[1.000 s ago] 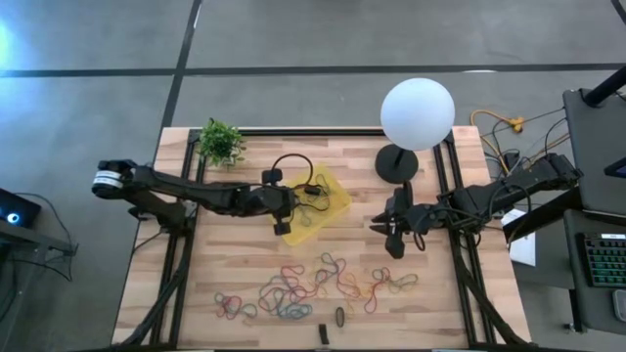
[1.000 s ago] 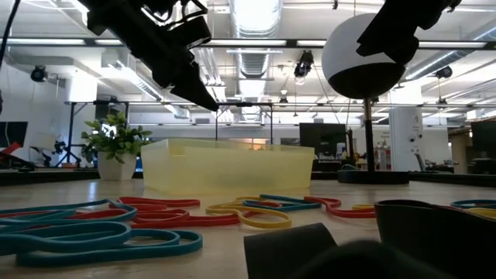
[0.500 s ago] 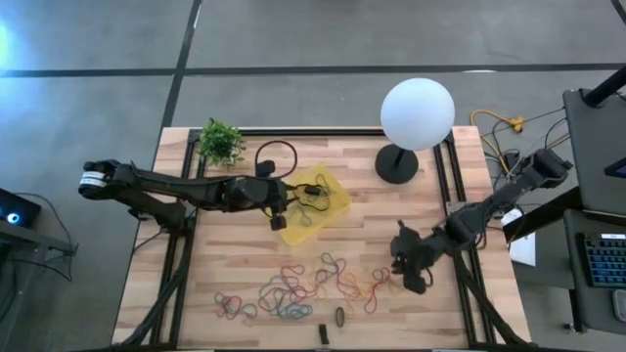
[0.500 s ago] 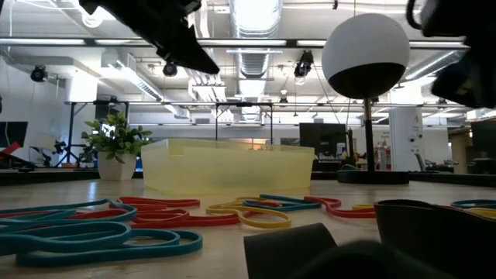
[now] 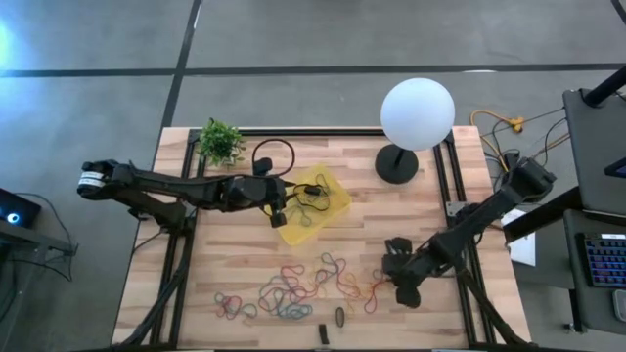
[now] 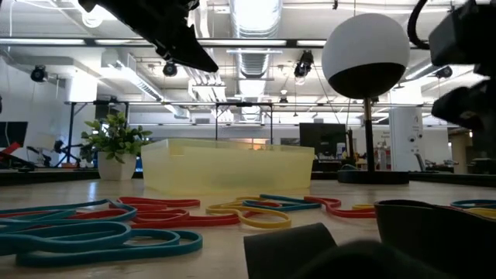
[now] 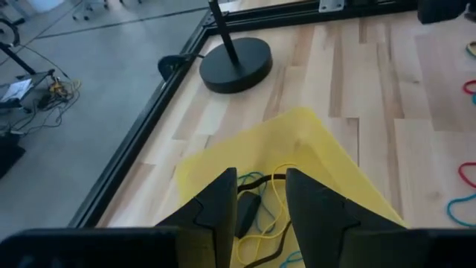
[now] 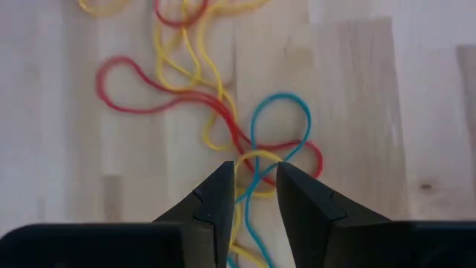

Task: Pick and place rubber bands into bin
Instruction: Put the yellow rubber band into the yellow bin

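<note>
Yellow bin (image 5: 315,203) sits under the parted left gripper (image 7: 260,205); right gripper (image 8: 255,186), parted, straddles rubber bands (image 8: 223,119).

White globe lamp (image 5: 418,113), potted plant (image 5: 221,142), wooden table (image 5: 440,235)

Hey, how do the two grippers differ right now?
The left gripper hangs over the yellow bin; the right gripper is down at the loose rubber bands on the table. Left jaws hold nothing visible; right jaws straddle tangled yellow and blue strands. Both stand slightly apart.
</note>
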